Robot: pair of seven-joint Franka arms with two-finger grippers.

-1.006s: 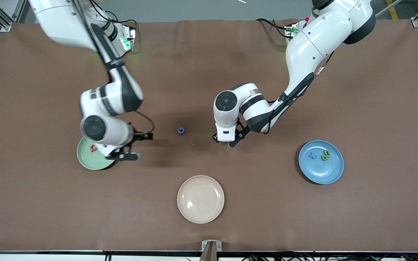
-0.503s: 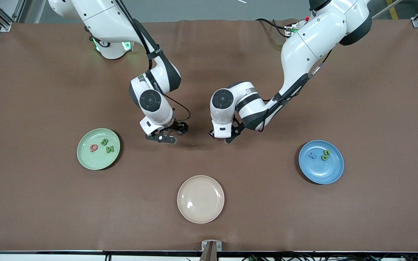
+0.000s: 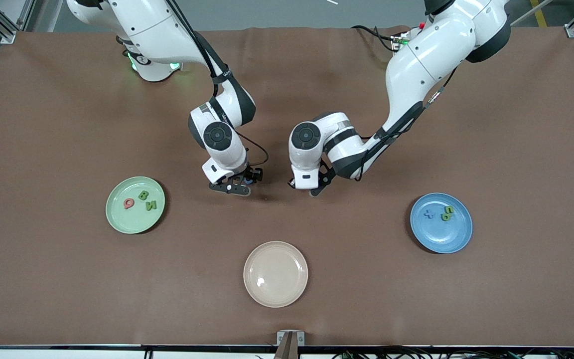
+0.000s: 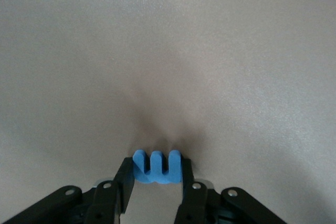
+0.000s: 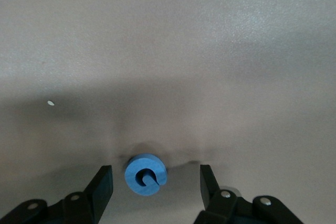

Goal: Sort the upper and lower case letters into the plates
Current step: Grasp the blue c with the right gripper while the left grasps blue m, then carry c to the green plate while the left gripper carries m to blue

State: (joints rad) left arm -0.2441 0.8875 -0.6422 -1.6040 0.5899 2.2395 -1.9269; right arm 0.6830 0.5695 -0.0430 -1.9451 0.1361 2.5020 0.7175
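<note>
Now the right gripper point(image 3: 230, 188) is down by the middle of the table with its jaws spread wide, and the blue G point(image 5: 145, 173) lies flat on the brown table point(image 3: 43, 279) between its two fingers point(image 5: 101, 184), not touched yet. The left gripper point(image 3: 303, 190) is close beside it, with its jaws pinching the blue m point(image 4: 156, 166) by its two flat ends. The light green plate point(image 3: 117, 222), toward the right arm's end, holds a red Q point(image 3: 128, 203), a green B point(image 3: 143, 195) and a green N point(image 3: 151, 205). The blue plate point(image 3: 439, 239), toward the left arm's end, holds a blue x point(image 3: 430, 214) and a green letter point(image 3: 447, 213). The G looks light, small and a bit squishy, like foam. It is thin, so I think the fingers must go low and squeeze its round outer edges softly, or it may pop out or slide away.
</note>
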